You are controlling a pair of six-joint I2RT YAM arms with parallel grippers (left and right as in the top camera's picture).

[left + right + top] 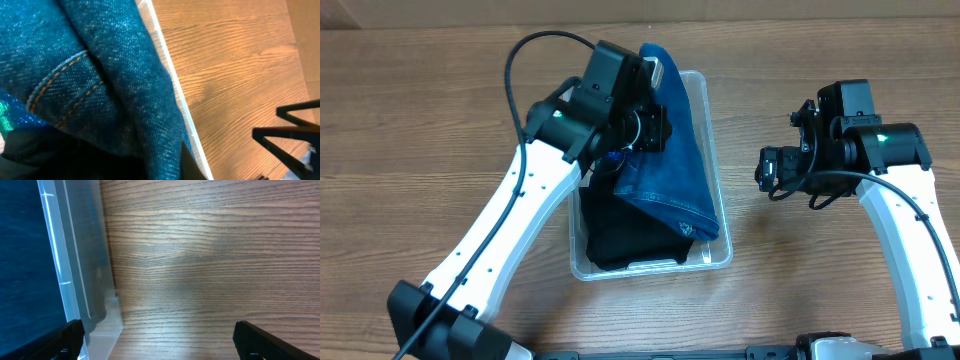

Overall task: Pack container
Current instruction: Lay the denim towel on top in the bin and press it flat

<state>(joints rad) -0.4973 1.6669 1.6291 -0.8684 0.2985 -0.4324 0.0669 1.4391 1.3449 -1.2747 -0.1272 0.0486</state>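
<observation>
The clear plastic container (716, 150) stands mid-table. A black garment (620, 238) lies in its near end. Folded blue jeans (682, 165) lie on top and rise over the far rim. My left gripper (655, 128) is above the container at the jeans' left side and looks shut on the denim. In the left wrist view the jeans (100, 55) fill the frame beside the rim (170, 75), and only one finger shows by my left gripper (167, 165). My right gripper (767, 170) is open and empty, just right of the container wall (85, 260), above bare wood (157, 340).
The wooden table top (820, 290) surrounds the container. The left arm's black cable (520, 60) loops over the far left. The right arm's link (910, 230) runs along the right side.
</observation>
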